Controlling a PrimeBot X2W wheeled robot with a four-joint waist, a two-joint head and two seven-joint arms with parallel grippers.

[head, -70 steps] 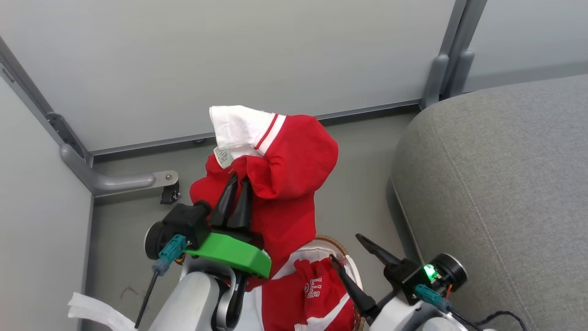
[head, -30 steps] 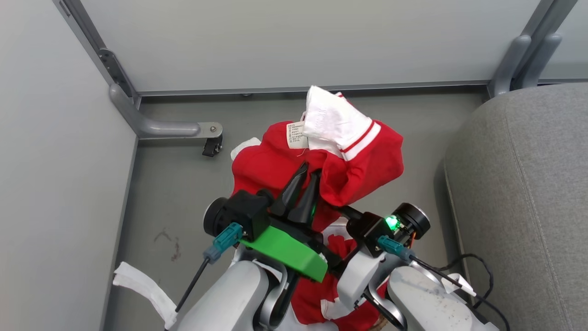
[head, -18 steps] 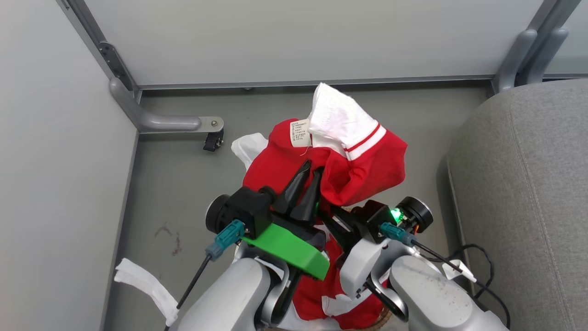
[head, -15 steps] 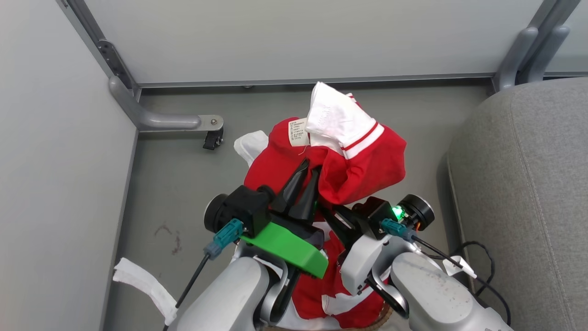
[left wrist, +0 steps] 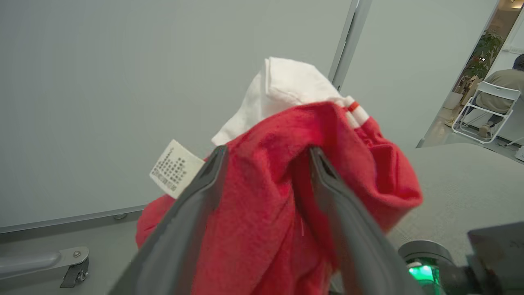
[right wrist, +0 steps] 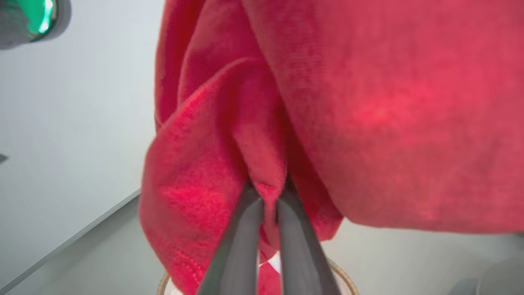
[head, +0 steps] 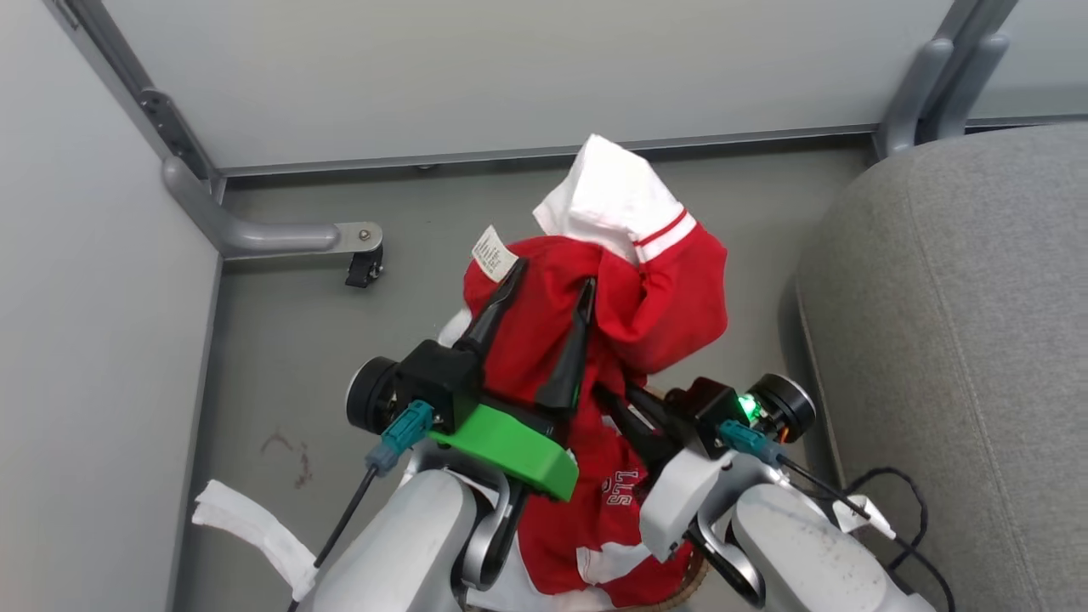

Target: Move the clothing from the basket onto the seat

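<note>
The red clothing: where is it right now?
In the head view the clothing hangs mid-picture, draped over the open left gripper and pinched by the right gripper, over the basket, left of the grey seat.

- Setting: office or lab bay.
- Pale partition panels [head: 510, 76], grey metal frames, castor [head: 361, 272].
- Grey floor [head: 280, 357].
- Beyond the opening: potted plant [left wrist: 479, 63], white folding chair [left wrist: 497, 89], seated person [left wrist: 501, 78].

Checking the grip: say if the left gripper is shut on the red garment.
No: the left gripper has its fingers apart, the red garment loose between them.
</note>
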